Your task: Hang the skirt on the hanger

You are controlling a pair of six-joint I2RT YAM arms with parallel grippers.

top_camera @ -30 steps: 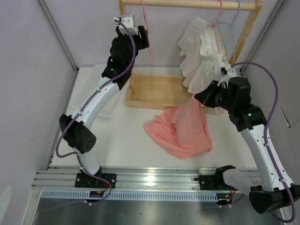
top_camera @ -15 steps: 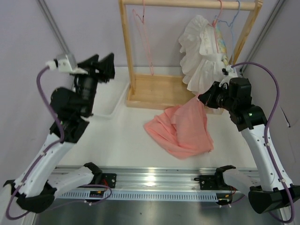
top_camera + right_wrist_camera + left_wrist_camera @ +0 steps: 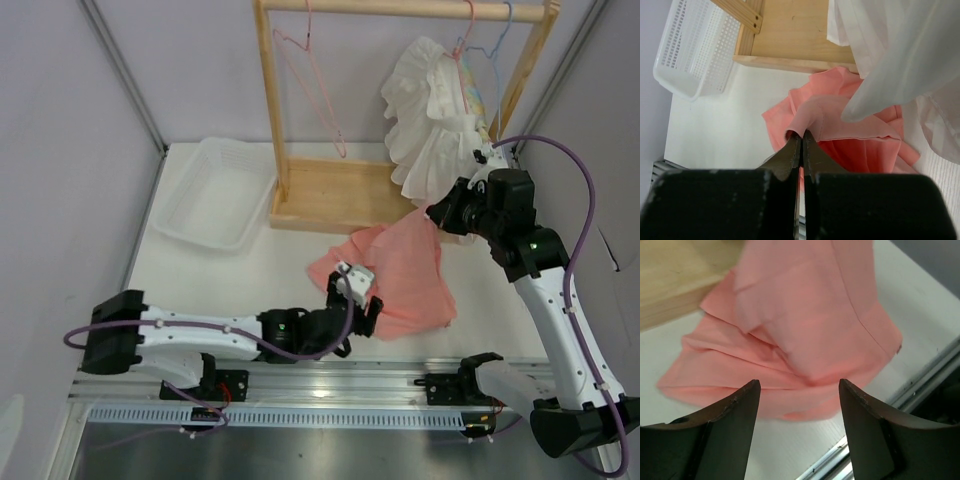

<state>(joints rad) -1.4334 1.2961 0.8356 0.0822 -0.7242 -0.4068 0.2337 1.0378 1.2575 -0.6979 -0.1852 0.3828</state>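
The salmon-pink skirt (image 3: 400, 275) lies crumpled on the white table, with one edge lifted toward the back right. My right gripper (image 3: 438, 214) is shut on that raised fold (image 3: 801, 134), and the cloth drapes down from its fingertips. The left arm stretches low along the table's near side. Its gripper (image 3: 366, 308) is open at the skirt's near left edge, and in the left wrist view the skirt (image 3: 805, 330) fills the space beyond the spread fingertips (image 3: 756, 385), with nothing between them. The thin pink hanger (image 3: 312, 85) hangs bare from the wooden rail, at its left end.
A wooden rack (image 3: 335, 195) stands at the back, and a white ruffled garment (image 3: 430, 115) and a blue hanger (image 3: 503, 40) hang at the right end of its rail. The ruffles hang close over my right gripper (image 3: 900, 50). A white plastic basket (image 3: 215, 192) sits at back left.
The left arm has swung down from the rail to the table beside the skirt, leaving the pink hanger hanging on the rail. The right gripper has kept its hold.
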